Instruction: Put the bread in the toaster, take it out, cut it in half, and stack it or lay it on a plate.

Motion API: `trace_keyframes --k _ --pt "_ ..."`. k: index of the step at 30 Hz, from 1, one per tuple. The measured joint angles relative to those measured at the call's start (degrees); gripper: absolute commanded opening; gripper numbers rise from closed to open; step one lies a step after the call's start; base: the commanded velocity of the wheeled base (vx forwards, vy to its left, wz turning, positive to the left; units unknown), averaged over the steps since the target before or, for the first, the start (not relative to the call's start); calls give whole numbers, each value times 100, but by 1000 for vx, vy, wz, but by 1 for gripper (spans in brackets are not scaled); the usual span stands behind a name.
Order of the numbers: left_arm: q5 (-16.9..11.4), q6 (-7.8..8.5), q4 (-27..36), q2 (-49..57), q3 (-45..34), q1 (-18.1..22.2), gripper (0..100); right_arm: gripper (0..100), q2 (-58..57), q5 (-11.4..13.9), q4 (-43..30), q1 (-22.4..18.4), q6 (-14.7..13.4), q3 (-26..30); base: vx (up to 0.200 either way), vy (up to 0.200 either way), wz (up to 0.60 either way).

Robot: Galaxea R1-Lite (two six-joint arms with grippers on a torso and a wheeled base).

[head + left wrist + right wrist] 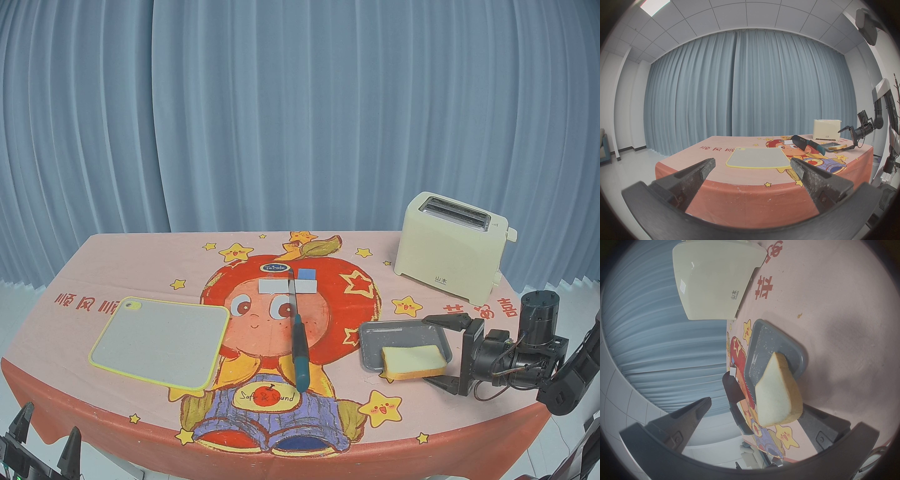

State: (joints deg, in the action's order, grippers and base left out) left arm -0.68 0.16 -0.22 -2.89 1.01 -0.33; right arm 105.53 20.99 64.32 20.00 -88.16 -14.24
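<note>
A slice of bread [412, 361] lies at the front of a grey tray [400, 332], overhanging its near rim. My right gripper [437, 351] is open at table level on the tray's right side, its fingers straddling the bread's right end. In the right wrist view the bread [776, 393] rests close against one finger [820, 424] of the right gripper [756, 418]. The cream toaster [451, 245] stands behind the tray, slots empty. A knife [299, 337] lies mid-table. My left gripper [44, 434] hangs open in front of the table's front left corner.
A grey cutting board with a yellow-green rim [161, 341] lies on the table's left side. The knife blade rests on small white and blue blocks [287, 285]. A curtain hangs behind the table. The table's front edge runs near the tray.
</note>
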Motion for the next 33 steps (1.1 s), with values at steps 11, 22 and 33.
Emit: trace_keyframes --k 11,22,33 --pt "-2 0 -2 0 0 0 100 0 172 -17 -13 11 9 13 0 0 0" --pt "0 2 0 0 0 -5 100 0 201 -28 -13 15 9 63 0 0 0" --pt "0 2 0 0 0 0 100 0 -13 -26 -29 63 38 24 0 0 0"
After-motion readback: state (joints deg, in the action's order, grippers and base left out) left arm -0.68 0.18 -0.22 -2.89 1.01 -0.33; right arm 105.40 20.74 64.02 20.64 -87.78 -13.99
